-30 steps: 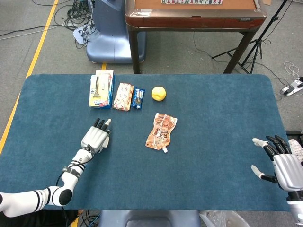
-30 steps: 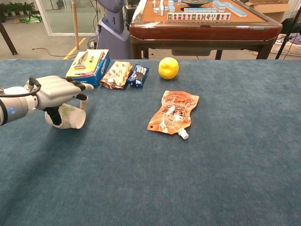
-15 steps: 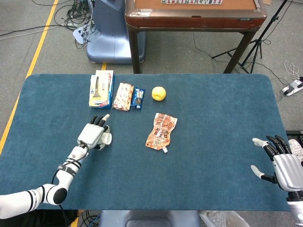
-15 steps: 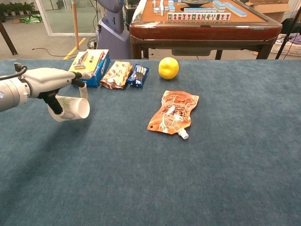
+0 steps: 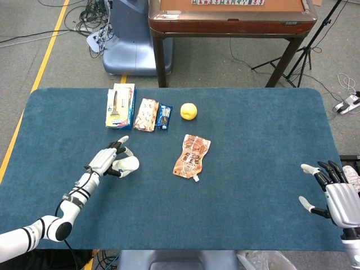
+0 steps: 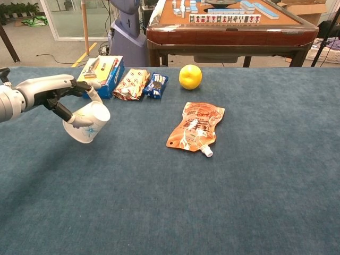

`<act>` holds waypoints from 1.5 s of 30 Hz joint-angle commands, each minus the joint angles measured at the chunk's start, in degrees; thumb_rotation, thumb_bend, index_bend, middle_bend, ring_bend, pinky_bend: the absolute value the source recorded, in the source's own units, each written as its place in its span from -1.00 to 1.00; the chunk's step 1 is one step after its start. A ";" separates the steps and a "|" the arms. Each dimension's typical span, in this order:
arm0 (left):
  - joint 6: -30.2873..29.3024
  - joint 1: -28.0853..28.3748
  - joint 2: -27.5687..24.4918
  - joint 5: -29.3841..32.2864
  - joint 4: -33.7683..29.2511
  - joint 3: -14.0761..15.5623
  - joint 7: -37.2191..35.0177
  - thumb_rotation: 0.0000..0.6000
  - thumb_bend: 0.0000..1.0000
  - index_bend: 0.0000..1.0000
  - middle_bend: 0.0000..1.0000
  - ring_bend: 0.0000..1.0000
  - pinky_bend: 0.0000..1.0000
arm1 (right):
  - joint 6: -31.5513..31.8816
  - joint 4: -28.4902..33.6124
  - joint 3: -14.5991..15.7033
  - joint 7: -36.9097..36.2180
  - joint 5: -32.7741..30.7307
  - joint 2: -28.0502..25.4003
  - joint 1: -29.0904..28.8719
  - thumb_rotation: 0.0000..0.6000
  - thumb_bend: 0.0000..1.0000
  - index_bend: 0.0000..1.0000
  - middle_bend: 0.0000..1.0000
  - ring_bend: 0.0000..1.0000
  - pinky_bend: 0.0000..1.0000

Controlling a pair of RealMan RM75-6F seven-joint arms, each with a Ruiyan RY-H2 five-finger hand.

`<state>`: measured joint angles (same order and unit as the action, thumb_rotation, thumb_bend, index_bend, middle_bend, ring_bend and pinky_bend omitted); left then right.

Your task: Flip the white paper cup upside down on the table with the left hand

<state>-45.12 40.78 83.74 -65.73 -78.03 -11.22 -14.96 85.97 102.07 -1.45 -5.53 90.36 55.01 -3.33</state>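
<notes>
At frame left, our left hand (image 6: pixel 56 95) fingers pinch the tilted cup (image 6: pixel 87 123); right hand (image 5: pixel 336 198) fingers are spread

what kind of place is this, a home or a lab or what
Most likely a robotics lab or test room, not a home. A blue felt-covered table serves as the workbench, loose cables lie on the bare floor beside a blue machine base, and a mahjong table stands behind, seemingly as another test setup.

Orange pouch (image 6: pixel 195 129) mid-table; yellow ball (image 6: pixel 190 76), snack packs (image 6: pixel 130 84) behind.
</notes>
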 commanded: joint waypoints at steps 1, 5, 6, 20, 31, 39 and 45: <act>3.35 -0.62 0.37 -2.54 3.17 -0.75 -7.84 1.00 -0.58 -0.25 -1.00 -1.00 -1.00 | -0.04 0.05 -0.02 0.11 -0.07 0.02 0.01 1.00 -0.55 -0.54 -0.40 -0.79 -0.84; 3.20 -0.75 1.29 -6.43 6.57 0.21 -12.04 1.00 -0.59 -0.26 -1.00 -1.00 -1.00 | -0.02 0.23 -0.10 0.28 -0.07 -0.03 0.00 1.00 -0.55 -0.54 -0.40 -0.79 -0.84; 3.19 -0.75 1.48 -7.59 7.55 0.59 -13.38 1.00 -0.59 -0.27 -1.00 -1.00 -1.00 | 0.01 0.29 -0.12 0.41 -0.07 -0.06 0.01 1.00 -0.55 -0.54 -0.40 -0.79 -0.84; 3.63 -0.54 0.22 -14.42 13.25 4.44 -22.05 1.00 -0.59 -0.70 -1.00 -1.00 -1.00 | -0.31 0.65 -0.13 0.60 -0.37 -0.33 0.05 1.00 -0.55 -0.54 -0.40 -0.79 -0.84; 2.65 -0.45 -6.69 -16.34 6.35 5.56 -22.71 1.00 -0.59 -1.00 -1.00 -1.00 -1.00 | 0.07 0.56 -0.13 0.39 0.20 -0.28 0.13 1.00 -0.55 -0.54 -0.40 -0.79 -0.84; -6.10 -4.43 -9.62 -11.03 -1.66 3.68 -10.25 1.00 -0.59 -0.84 -1.00 -1.00 -1.00 | -0.51 0.81 -0.25 0.32 -0.27 -0.75 -0.09 1.00 -0.55 -0.54 -0.40 -0.79 -0.84; -18.67 -10.60 -11.41 -6.25 -9.40 3.57 8.28 1.00 -0.59 -0.64 -1.00 -1.00 -1.00 | -2.01 0.59 -0.44 0.40 -0.66 -0.57 -0.96 1.00 -0.55 -0.54 -0.40 -0.79 -0.84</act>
<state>-55.34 34.77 73.87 -75.75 -81.73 -7.26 -17.19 84.18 102.77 -1.84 -5.11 89.79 54.35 -4.13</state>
